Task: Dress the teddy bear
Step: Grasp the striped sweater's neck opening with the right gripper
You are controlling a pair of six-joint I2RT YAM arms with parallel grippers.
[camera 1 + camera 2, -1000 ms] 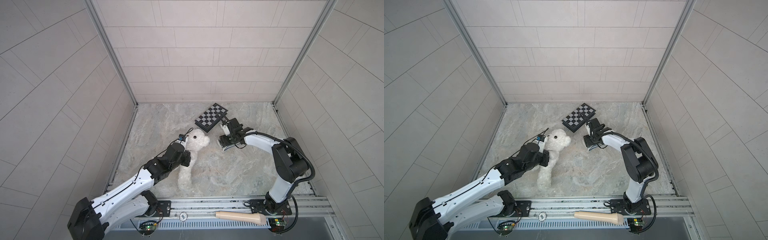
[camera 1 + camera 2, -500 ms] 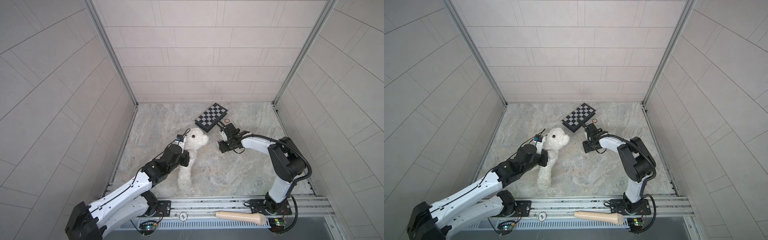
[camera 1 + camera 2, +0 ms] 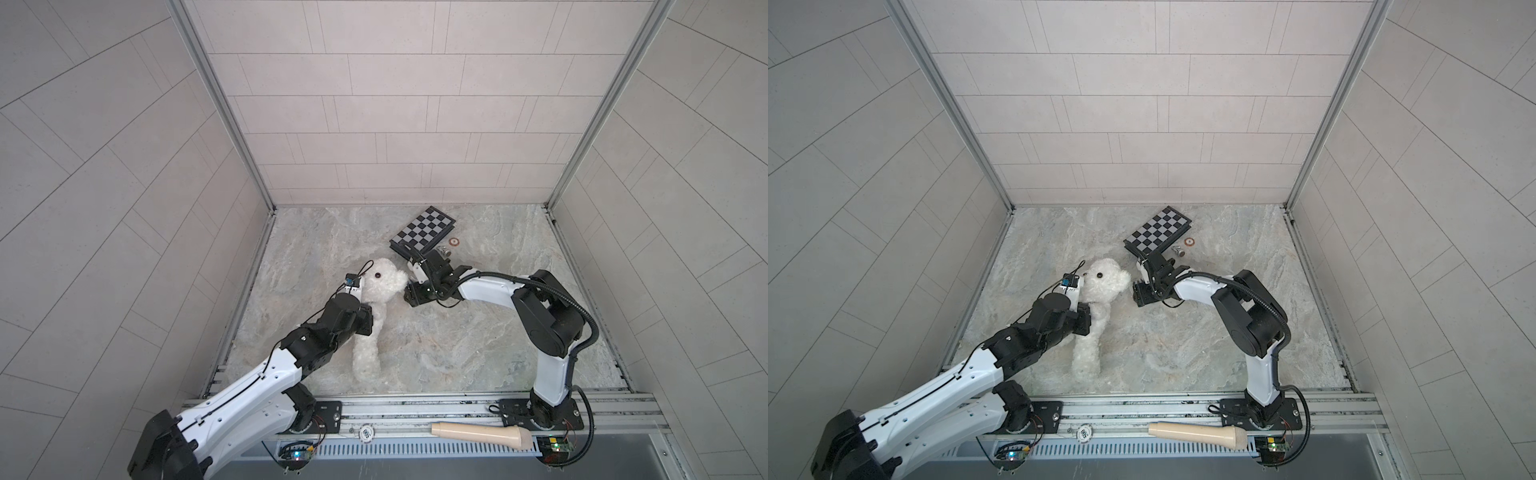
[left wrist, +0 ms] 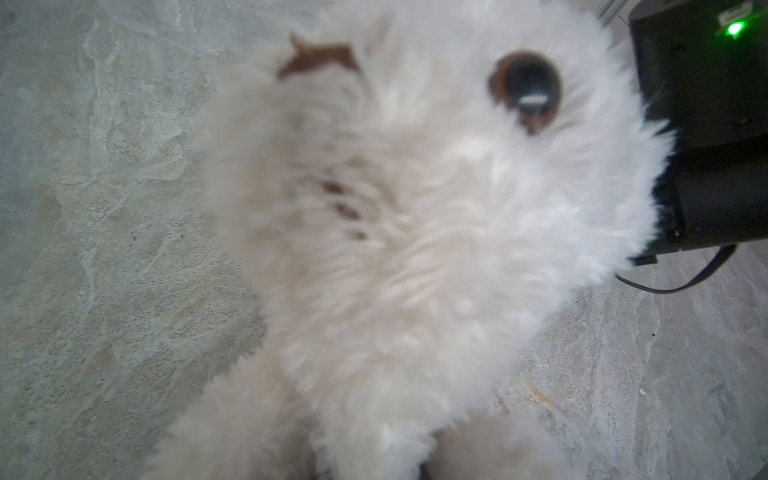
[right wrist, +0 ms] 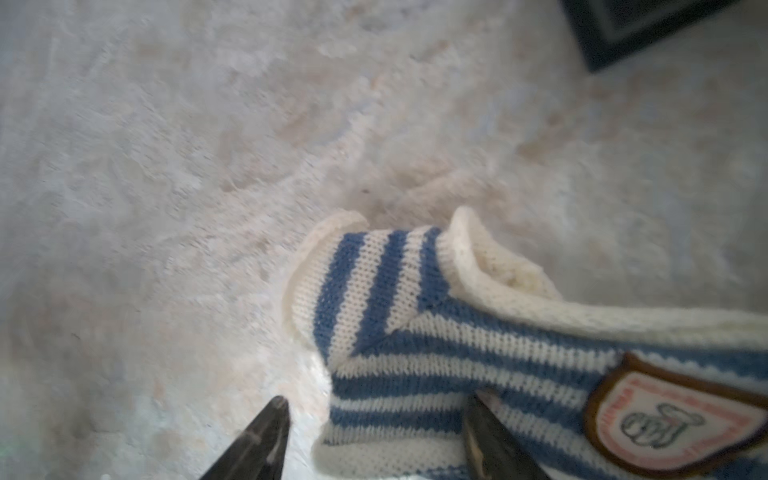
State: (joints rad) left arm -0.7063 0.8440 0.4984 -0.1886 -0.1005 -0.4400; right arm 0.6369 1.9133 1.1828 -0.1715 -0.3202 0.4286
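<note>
White-furred, at the left of both top views: found the teddy bear stretched along the marble floor, head toward the back wall, feet toward the rail. Found the left gripper pressed into its flank just below the head. Could not see the fingers, buried in fur, but read the claw as pinched almost closed on the plush. Saw mostly face and fur in the left wrist view.

Moving right, found the right gripper just beside the bear's head, apart from it, near the chessboard. Saw its claw standing wide at the striped shirt, one finger against the knit near the crest badge, the other clear of it. Nothing clamped there.

Judged the step in hand to be taking up the shirt. Judged it best done by seating both fingers across the hem, away from the stiff badge. Advised closing on a single layer to leave the opening free, then carrying that hem toward the head. Judged a steady left hold needed throughout. Flagged one risk: knit snagging on a lone finger and bunching.
</note>
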